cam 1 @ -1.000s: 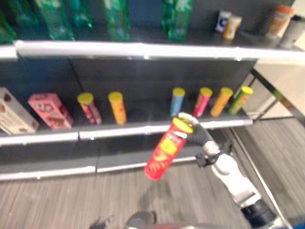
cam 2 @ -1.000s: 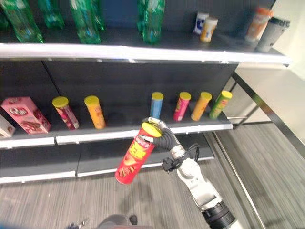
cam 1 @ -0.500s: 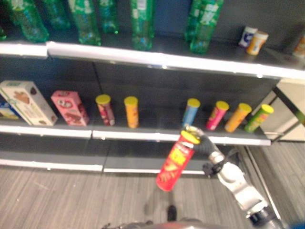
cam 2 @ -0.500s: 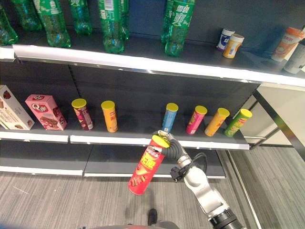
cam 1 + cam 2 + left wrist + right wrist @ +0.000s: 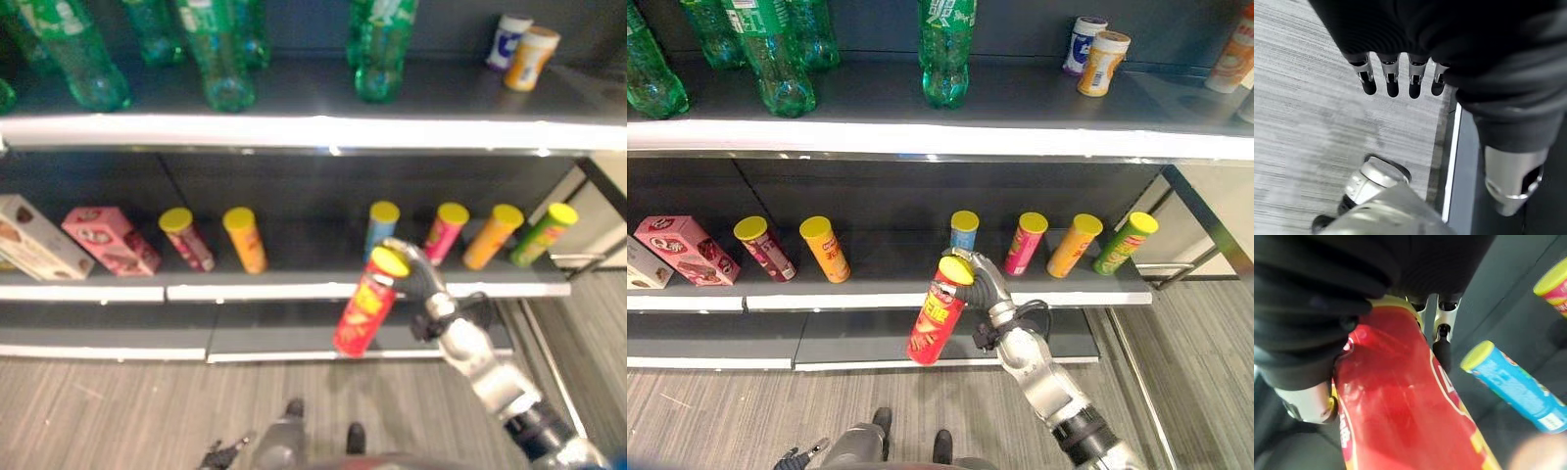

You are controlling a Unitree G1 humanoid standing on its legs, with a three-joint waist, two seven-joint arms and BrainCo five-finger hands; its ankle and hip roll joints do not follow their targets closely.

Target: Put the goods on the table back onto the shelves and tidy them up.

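Your right robot hand [image 5: 986,284] sits at frame centre, fingers curled round the yellow-lidded top end of a red crisp can [image 5: 937,314]; the can hangs tilted, lid up toward the hand, base down and to the left, in front of the middle shelf [image 5: 872,299] edge; the right wrist view confirms the clasp, red can wall filling the space under the palm, a blue can [image 5: 1513,384] just beyond.

Middle shelf, left to right: a pink box [image 5: 686,250]; a dark red can [image 5: 764,247]; an orange can [image 5: 824,249]; the blue can behind the held one; a pink can [image 5: 1026,243]; a second orange can [image 5: 1073,245]; a green can [image 5: 1125,242]; all yellow-lidded, all upright.

Upper shelf [image 5: 921,137]: green bottles [image 5: 945,49] across the upper left and centre; two small cups [image 5: 1097,54] upper right.

Your left robot hand [image 5: 1396,73] shows in its wrist view; fingers straight, released, over grey floor [image 5: 1303,122].
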